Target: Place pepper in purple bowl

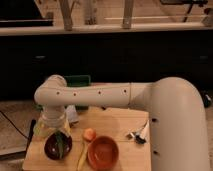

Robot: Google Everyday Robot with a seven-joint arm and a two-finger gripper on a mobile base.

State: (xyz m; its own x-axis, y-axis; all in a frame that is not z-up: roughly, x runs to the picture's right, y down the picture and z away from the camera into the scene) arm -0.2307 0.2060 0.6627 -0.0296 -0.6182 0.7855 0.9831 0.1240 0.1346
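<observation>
The arm is reaching across to the left side of the tabletop [115, 122], and the hand [53, 127] is hanging just above the back rim of the purple bowl [58, 145]. A long green pepper [60, 145] is lying inside that bowl, its long axis running roughly front to back, directly below the hand. Whether the hand is spread or pinching anything, I cannot tell. The orange bowl [103, 152] is sitting to the right, well clear.
</observation>
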